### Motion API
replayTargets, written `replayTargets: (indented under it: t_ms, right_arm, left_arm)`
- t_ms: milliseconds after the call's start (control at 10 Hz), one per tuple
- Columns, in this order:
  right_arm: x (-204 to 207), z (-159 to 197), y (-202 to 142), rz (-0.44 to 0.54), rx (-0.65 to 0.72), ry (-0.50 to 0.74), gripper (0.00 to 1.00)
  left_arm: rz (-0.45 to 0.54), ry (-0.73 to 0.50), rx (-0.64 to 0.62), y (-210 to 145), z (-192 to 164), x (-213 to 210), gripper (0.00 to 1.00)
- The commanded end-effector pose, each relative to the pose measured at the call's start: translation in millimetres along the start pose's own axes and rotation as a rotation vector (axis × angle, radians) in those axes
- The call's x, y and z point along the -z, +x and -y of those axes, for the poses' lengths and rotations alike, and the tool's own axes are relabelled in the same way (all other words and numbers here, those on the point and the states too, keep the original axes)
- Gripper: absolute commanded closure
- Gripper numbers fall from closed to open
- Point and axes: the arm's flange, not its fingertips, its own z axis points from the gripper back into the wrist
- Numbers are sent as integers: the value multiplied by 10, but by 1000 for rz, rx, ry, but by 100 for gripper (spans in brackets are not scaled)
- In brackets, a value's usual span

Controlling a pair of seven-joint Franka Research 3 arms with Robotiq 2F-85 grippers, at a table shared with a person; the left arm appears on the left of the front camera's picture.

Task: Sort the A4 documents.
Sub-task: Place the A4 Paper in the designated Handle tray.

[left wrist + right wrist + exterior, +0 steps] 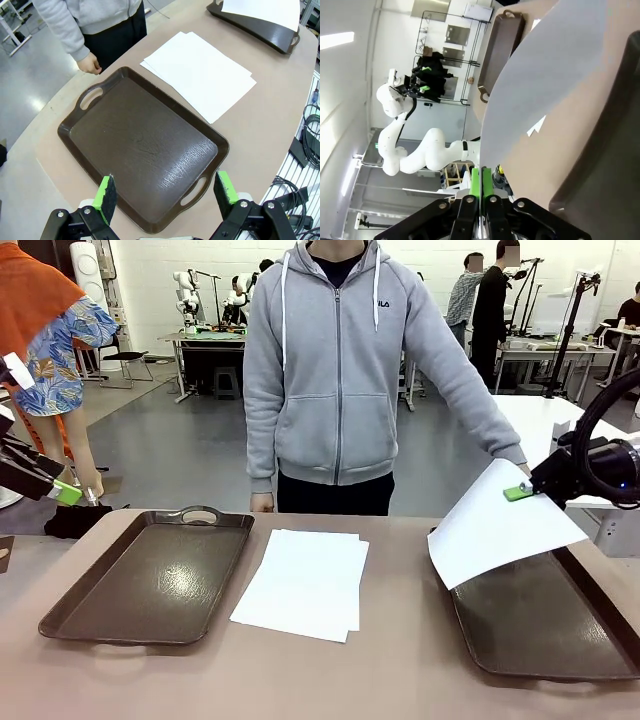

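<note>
1. The right tool [519,491] is pressed together on the upper edge of one A4 sheet [500,530], which is held slanted over the right brown tray [545,640].
2. The left tool [165,189] is spread wide with nothing between its pads, above one end of the left brown tray [140,145].
3. Other A4 documents [305,580] are stacked flat on the counter [400,680], between the two trays.
4. A person's hand [90,64] is seen at the counter's far edge.

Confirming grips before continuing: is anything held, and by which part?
The right gripper pinches one A4 sheet by its edge near the top corner, over the right tray. The left gripper is open, empty.
</note>
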Motion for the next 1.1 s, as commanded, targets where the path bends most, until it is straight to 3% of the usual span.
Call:
replayTargets:
  t_ms: [0, 700, 1000]
  right_arm:
    - [-56, 165, -65, -40, -17, 22, 99]
    - [-29, 819, -277, -80, 8, -153, 99]
    - [-139, 879, -293, 68, 43, -301, 99]
  left_arm:
    - [6, -8, -3, -13, -7, 5, 0]
    - [6, -8, -3, -13, -7, 5, 0]
    - [6, -8, -3, -13, -7, 5, 0]
